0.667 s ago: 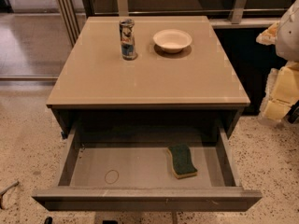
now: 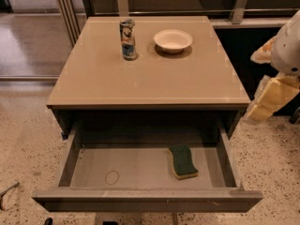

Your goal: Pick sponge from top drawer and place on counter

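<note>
The sponge [image 2: 183, 161], dark green on top with a yellow edge, lies flat on the floor of the open top drawer [image 2: 140, 172], right of its middle. The drawer is pulled fully out under the counter [image 2: 145, 74], a glossy beige top. My gripper [image 2: 272, 100], cream-yellow and padded, hangs at the right edge of the camera view, beside the counter's right side and above the floor. It is well apart from the sponge and holds nothing that I can see.
A tall can [image 2: 127, 39] and a white bowl [image 2: 173, 40] stand at the back of the counter. A faint ring mark [image 2: 112, 177] is on the drawer floor at the left. Speckled floor surrounds the cabinet; a railing runs behind it.
The gripper at the right edge has shifted slightly. The sponge, drawer, can and bowl have not moved.
</note>
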`<state>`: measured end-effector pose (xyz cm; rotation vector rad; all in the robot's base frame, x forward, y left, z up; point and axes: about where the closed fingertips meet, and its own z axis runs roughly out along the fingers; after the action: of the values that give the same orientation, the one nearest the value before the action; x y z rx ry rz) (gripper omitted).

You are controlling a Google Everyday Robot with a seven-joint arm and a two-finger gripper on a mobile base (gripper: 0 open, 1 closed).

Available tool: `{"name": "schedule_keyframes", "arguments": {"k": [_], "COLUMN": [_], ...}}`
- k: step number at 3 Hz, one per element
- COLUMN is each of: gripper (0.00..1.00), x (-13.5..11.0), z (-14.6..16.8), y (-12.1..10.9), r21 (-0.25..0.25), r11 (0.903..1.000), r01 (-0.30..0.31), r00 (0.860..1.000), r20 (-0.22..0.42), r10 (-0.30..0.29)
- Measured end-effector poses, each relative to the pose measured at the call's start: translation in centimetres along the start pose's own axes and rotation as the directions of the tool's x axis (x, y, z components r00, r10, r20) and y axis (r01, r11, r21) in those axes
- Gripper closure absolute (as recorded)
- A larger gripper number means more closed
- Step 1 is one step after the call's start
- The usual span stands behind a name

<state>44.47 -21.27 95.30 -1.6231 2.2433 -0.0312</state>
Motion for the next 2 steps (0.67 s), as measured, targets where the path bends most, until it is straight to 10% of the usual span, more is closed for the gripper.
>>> {"name": "schedule_keyframes", "arguments": {"k": [2], "gripper": [0.67], "x": [-0.6], "z": [8.8], "y": [1.2], "r21": [-0.04], "r11": [0.9901], "r01": [-0.134], "r00": [0.98], "r20": [0.144], "r10": [0.139]}}
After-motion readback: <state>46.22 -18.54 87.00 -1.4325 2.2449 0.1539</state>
